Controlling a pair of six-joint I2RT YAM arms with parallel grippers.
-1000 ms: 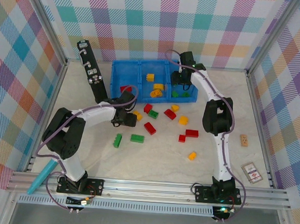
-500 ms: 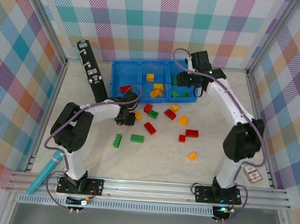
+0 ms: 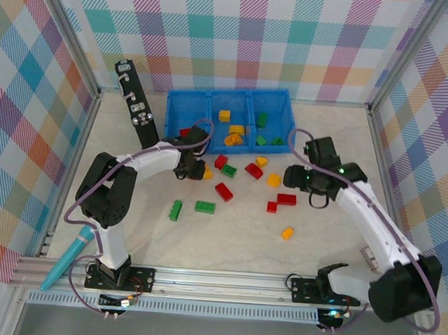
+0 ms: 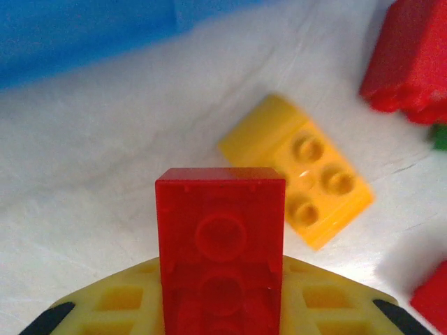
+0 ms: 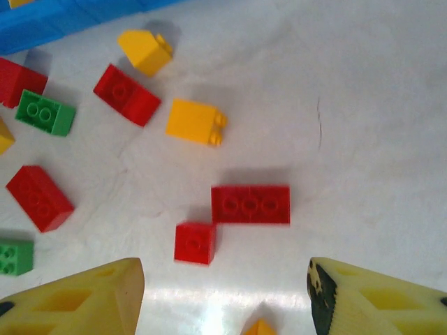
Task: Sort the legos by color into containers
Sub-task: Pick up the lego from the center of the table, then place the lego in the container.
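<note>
- Legos [image 3: 224, 191] in red, yellow and green lie mixed on the table [image 3: 241, 250], in front of the bin [image 3: 229, 98]. Most of them sit between my two arms.
- My left gripper [image 3: 187, 167] is clamped on a red brick [image 4: 220, 234], which stands up between my yellow fingers [image 4: 119, 300], near the bin's front wall.
- Past that brick, in my left wrist view, a yellow brick [image 4: 300, 181] lies studs up on the table, apart from the one I hold.
- My right gripper [image 5: 225, 279] hangs over the table with its jaws apart and nothing between them.
- Just ahead of my right fingers lie a long red brick [image 5: 250, 204] and a small red one [image 5: 194, 242], meeting at a corner.
- A yellow lego [image 5: 196, 121] lies on its side farther on, apart from those two.
- The bin's left compartment holds one red lego [image 3: 186, 132], the middle several yellow ones [image 3: 234, 134], and the right several green ones [image 3: 263, 119].
- Two green legos [image 3: 205, 207] lie near each other on the table, on my left arm's side.
</note>
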